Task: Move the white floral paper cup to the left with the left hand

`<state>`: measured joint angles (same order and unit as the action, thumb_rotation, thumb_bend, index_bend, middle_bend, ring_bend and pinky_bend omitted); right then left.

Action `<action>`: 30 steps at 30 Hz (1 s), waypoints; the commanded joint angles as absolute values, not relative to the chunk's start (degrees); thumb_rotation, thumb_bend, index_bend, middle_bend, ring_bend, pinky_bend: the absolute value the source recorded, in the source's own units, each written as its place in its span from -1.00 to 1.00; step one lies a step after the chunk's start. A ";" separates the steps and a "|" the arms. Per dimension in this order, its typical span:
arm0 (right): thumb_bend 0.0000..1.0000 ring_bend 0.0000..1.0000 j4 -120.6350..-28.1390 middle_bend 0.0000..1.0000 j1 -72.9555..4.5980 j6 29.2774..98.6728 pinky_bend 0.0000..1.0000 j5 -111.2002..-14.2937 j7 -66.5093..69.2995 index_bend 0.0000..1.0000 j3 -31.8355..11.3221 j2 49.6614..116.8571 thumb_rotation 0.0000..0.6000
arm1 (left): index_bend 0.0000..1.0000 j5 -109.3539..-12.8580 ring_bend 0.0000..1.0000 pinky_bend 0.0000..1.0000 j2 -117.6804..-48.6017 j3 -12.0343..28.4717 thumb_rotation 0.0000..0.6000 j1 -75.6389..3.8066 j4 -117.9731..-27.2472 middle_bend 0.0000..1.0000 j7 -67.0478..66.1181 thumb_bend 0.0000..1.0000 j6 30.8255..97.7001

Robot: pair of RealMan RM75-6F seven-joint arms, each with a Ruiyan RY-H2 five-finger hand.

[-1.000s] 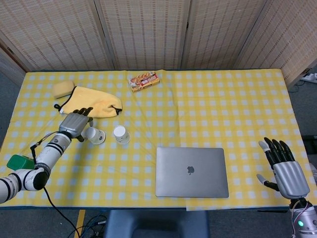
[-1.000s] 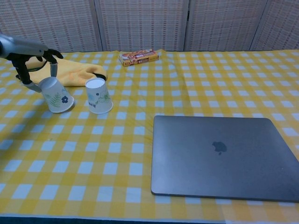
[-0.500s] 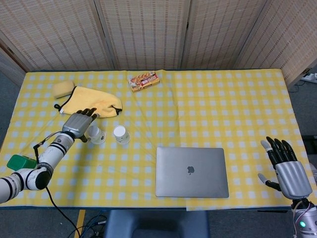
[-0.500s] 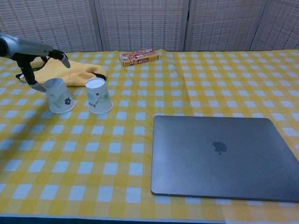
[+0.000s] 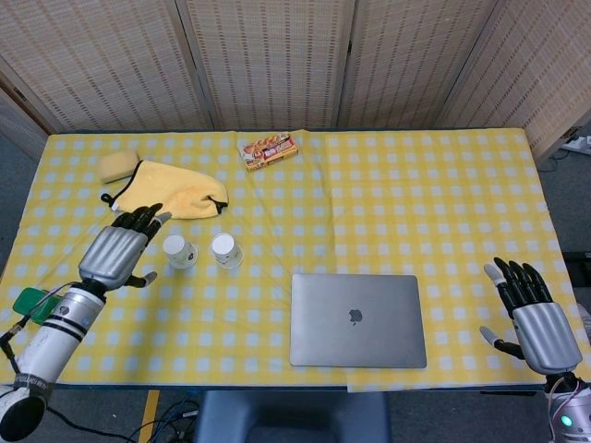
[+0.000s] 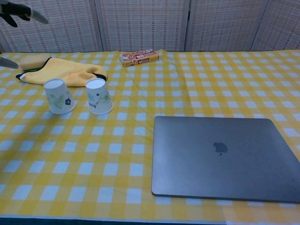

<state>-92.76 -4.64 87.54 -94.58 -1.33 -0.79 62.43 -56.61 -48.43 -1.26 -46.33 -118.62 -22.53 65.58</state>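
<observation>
Although two paper cups stand upside down side by side on the worktop (image 5: 388, 212), the one the task concerns looks to be the left cup (image 5: 178, 251), which sits just left of the right cup (image 5: 224, 249) and just in front of the yellow cloth (image 5: 175, 192). It stands apart from the left hand (image 5: 118, 251), which hovers just to its left with its fingers (image 5: 138, 218) spread and nothing in them; in the chest view only dark fingertips show at the top-left corner, well above the cup (image 6: 58, 96). So the cup lies to the right of the fingers, near them, with its axis upright, wide mouth down on the checked cloth and narrow base up. The right hand (image 5: 536, 318) is far off at the worktop's near right edge, past the laptop (image 5: 357, 319), open and empty too, so the left hand is by far the nearer. Judging by how things lie, the cup already sits left of its twin, and the move may be done or nearly so; if more shifting is wanted, the hand would have to come in from the left and close around the cup's side without tipping it, since a light inverted cup will topple easily.
</observation>
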 commanded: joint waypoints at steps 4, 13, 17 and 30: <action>-0.63 -1.00 -93.19 -1.00 -4.42 88.10 -1.00 -95.72 -2.38 -1.00 -0.23 62.94 1.00 | -0.98 -87.29 -1.00 -0.67 -51.70 -11.96 1.00 -20.58 -114.57 -1.00 -17.78 -0.49 90.20; -0.63 -1.00 -93.17 -1.00 -4.14 87.46 -1.00 -95.90 -6.92 -1.00 0.34 64.97 1.00 | -0.98 -93.02 -1.00 -0.67 -61.75 -11.61 1.00 -8.23 -95.92 -1.00 -6.63 -0.49 102.22; -0.63 -1.00 -93.60 -1.00 -3.85 87.51 -1.00 -96.06 -9.35 -1.00 0.55 66.04 1.00 | -0.98 -91.30 -1.00 -0.67 -64.65 -10.08 1.00 -5.13 -89.70 -1.00 -3.45 -0.49 103.79; -0.63 -1.00 -93.59 -1.00 -2.63 90.03 -1.00 -98.18 -9.72 -1.00 1.33 66.18 1.00 | -0.99 -90.64 -1.00 -0.67 -67.17 -6.63 1.00 -2.38 -84.09 -1.00 0.05 -0.49 101.98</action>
<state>-93.63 -2.76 89.88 -98.08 -9.87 1.27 66.29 -90.14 -66.80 -7.10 -2.77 -84.22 0.62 101.94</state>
